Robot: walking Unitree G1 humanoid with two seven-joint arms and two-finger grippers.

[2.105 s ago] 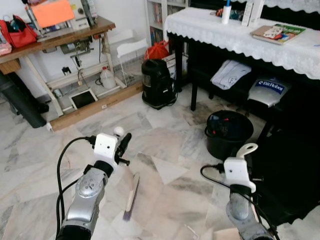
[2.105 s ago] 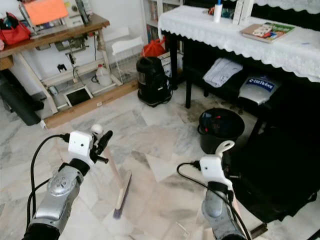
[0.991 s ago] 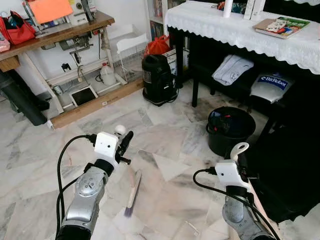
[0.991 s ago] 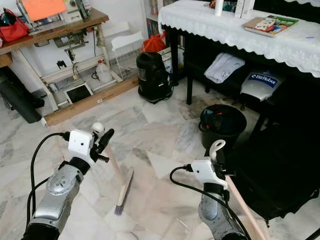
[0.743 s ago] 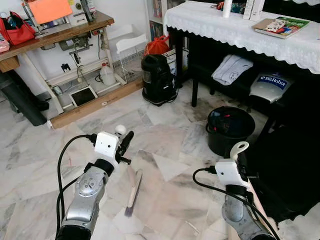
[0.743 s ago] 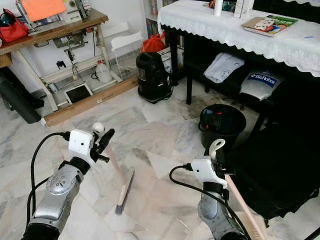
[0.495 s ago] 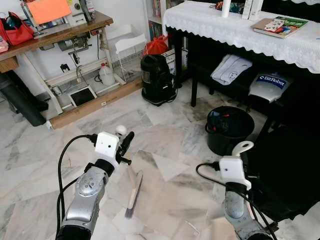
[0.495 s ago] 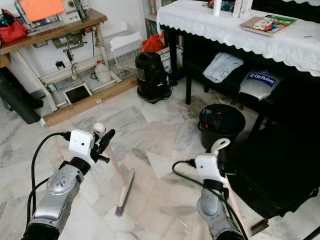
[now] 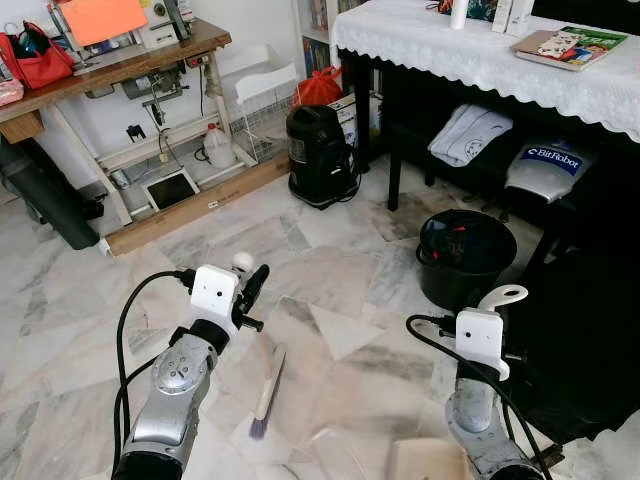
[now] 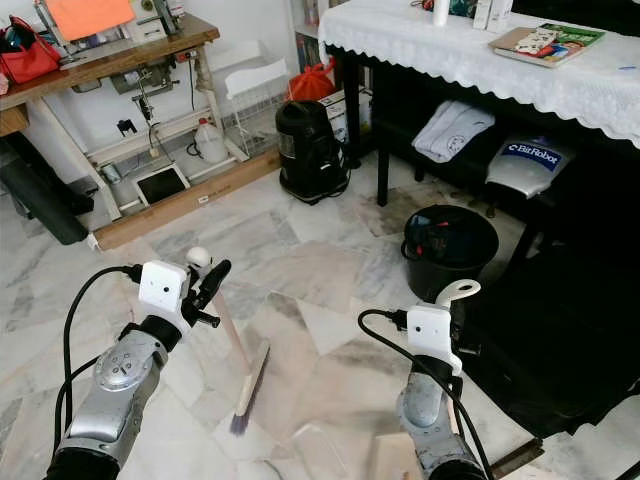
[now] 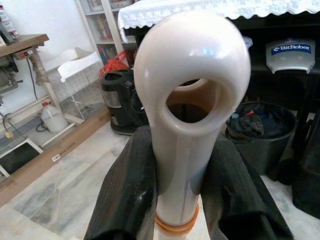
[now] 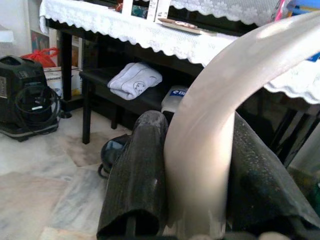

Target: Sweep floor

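This is a lived-in room of a home, part hobby corner and part sitting room. The floor (image 9: 330, 270) is pale veined marble tile. Against the white wall stands a worn wooden workbench (image 9: 120, 65) bearing a red bag (image 9: 38, 58) and an orange-topped machine (image 9: 105, 20). A black canister vacuum cleaner (image 9: 318, 155) sits by a white bookshelf (image 9: 315, 25). A long black piece of furniture under a white lace cloth (image 9: 480, 55) carries a book (image 9: 575, 45), with folded clothing (image 9: 470, 135) beneath and a round black bin (image 9: 462, 255) nearby.
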